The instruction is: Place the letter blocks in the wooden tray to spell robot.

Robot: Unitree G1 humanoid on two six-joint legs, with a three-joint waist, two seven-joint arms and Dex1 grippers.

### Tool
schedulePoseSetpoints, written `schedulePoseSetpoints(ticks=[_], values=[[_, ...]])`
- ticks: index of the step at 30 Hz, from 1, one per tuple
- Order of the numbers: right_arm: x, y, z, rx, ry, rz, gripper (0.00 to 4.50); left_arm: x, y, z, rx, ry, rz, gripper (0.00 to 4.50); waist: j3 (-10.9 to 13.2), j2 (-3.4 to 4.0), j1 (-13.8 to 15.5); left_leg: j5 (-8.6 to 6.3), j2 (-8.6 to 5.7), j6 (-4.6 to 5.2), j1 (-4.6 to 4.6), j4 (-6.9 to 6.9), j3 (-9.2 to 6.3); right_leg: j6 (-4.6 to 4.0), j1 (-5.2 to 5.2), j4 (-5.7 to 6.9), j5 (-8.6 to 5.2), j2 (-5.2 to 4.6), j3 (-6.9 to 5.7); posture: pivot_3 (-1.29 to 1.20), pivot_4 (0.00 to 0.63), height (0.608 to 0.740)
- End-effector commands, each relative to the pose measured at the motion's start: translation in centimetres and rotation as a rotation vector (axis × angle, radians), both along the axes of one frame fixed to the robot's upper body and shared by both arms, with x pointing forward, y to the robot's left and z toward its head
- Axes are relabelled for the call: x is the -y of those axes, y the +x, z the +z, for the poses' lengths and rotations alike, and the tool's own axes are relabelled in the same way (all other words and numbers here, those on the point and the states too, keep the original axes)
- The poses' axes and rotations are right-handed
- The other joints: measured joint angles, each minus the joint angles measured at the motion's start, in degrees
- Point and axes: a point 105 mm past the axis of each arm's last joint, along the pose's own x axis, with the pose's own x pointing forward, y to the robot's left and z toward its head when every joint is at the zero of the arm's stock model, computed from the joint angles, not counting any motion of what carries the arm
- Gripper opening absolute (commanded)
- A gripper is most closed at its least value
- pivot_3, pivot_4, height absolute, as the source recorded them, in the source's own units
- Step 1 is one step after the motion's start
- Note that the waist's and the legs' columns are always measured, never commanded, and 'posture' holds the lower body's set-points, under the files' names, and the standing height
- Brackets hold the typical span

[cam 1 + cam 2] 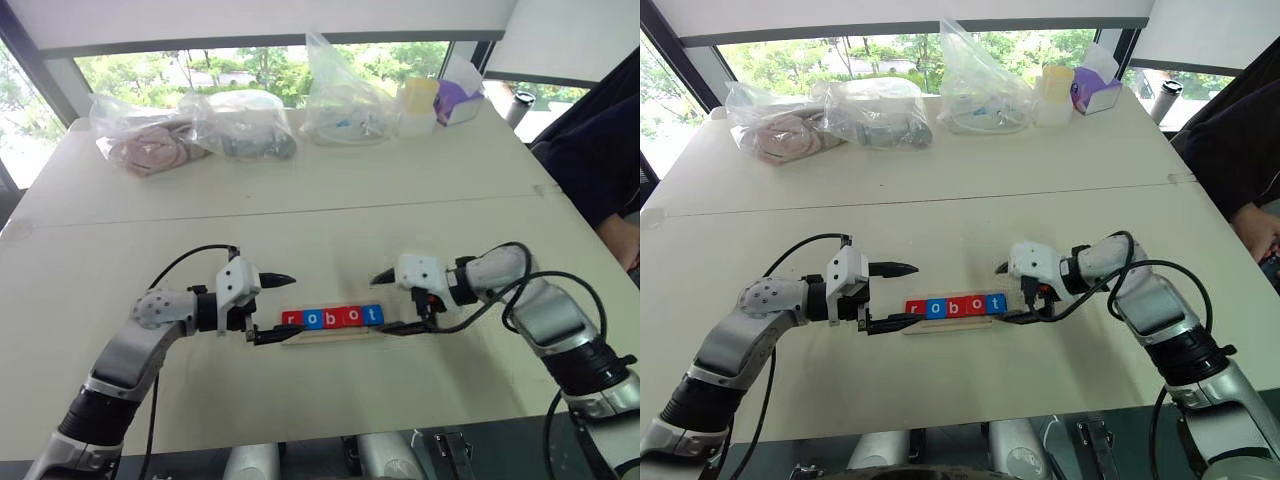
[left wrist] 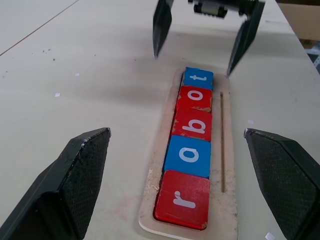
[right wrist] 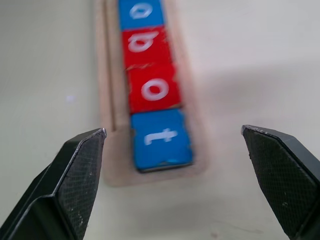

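Note:
Five letter blocks lie in a row in the wooden tray [image 1: 330, 334] and read r [image 2: 183, 197], o [image 2: 189, 155], b [image 2: 192, 122], o [image 2: 196, 97], t [image 2: 198, 78]. The r, the b and the second o are red; the first o and the t are blue. My left gripper [image 1: 277, 308] stands open at the tray's r end, its fingers apart on either side and holding nothing. At the t end my right gripper [image 1: 386, 302] is open too, just clear of the t block [image 3: 161, 137], with nothing between its fingers.
Several clear plastic bags [image 1: 240, 125] lie along the table's far edge, with a yellow cup [image 1: 418, 103] and a purple-and-white box [image 1: 457, 100] beside them. A person's dark sleeve [image 1: 595, 150] shows at the right side. The table's front edge [image 1: 300, 440] is close below the tray.

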Motion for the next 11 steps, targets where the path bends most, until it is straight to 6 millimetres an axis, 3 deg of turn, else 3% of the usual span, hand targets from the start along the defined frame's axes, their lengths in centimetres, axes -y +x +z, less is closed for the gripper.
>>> schedulePoseSetpoints(ticks=[1,11], values=[[0.6,-1.3,2.5,0.012,0.072,-0.036,4.44,-0.9,-0.1,1.2,0.04,0.0,0.027,4.5,0.0,0.0,0.08,0.0,0.0,0.0,0.0,0.0,-0.02,0.0,0.0,0.0,0.0,0.0,0.0,0.0,0.15,0.74],[2.6,-4.3,3.0,-0.033,0.078,-0.135,4.44,-3.8,-0.4,1.9,0.013,0.048,0.075,4.5,0.0,0.0,0.14,0.0,0.0,0.0,0.02,0.01,-0.02,0.0,0.01,0.0,-0.23,0.0,-0.02,0.0,0.15,0.74]])
